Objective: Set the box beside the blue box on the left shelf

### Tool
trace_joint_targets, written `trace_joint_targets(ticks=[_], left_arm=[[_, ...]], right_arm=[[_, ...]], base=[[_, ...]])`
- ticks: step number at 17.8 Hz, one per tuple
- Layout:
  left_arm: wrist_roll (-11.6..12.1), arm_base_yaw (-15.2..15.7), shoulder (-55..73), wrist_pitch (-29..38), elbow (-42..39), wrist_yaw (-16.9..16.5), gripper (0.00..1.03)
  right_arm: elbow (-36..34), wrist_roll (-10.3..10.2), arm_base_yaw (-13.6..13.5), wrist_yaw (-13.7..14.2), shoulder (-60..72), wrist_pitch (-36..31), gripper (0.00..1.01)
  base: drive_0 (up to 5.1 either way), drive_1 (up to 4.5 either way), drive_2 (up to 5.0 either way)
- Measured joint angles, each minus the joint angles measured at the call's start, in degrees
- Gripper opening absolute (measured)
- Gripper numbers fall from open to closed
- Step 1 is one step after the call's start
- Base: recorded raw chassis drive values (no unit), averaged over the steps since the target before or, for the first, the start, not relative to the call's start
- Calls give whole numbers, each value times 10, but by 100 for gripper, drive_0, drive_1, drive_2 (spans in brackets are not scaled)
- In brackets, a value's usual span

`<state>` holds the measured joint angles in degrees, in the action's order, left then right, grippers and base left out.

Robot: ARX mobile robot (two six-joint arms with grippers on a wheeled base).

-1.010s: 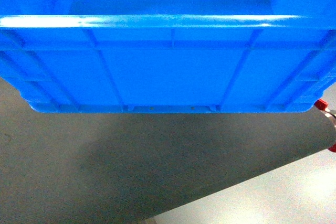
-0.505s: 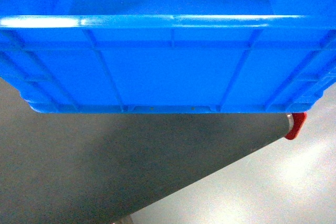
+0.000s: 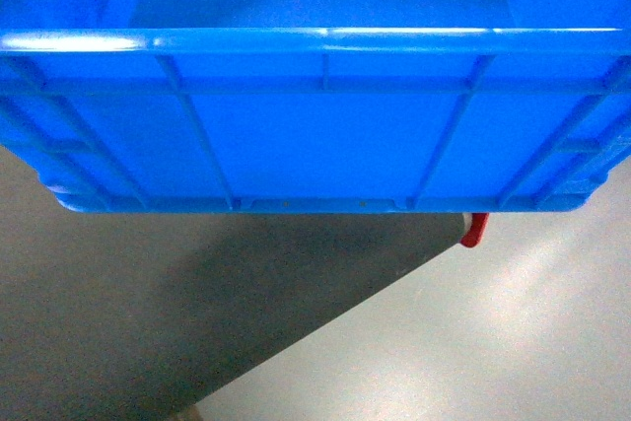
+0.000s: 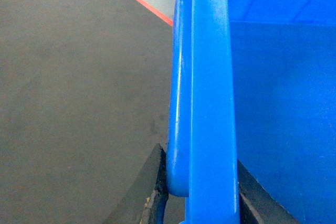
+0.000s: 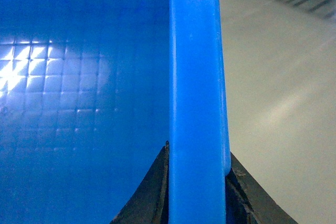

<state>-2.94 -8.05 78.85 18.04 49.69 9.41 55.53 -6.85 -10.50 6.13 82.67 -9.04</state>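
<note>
Empty blue box [image 3: 315, 135], held aloft

Head view looks down close over the box [image 3: 325, 135]; both wrist views hug its side rims.

open floor [image 3: 473, 342] beneath the box [image 3: 315, 135]

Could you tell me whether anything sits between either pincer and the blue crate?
Nothing does. The left pincer is already clamped over the blue crate rim, and the right pincer clamps the opposite rim. The shelf is not in view, so the path there cannot be judged.
</note>
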Motion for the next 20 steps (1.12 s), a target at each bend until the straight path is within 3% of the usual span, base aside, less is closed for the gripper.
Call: trace_joint_targets(ticks=[20], left_arm=[[0,0,0,0,0,0,20]], right_arm=[[0,0,0,0,0,0,20]], base=[[-148,-148,-148]])
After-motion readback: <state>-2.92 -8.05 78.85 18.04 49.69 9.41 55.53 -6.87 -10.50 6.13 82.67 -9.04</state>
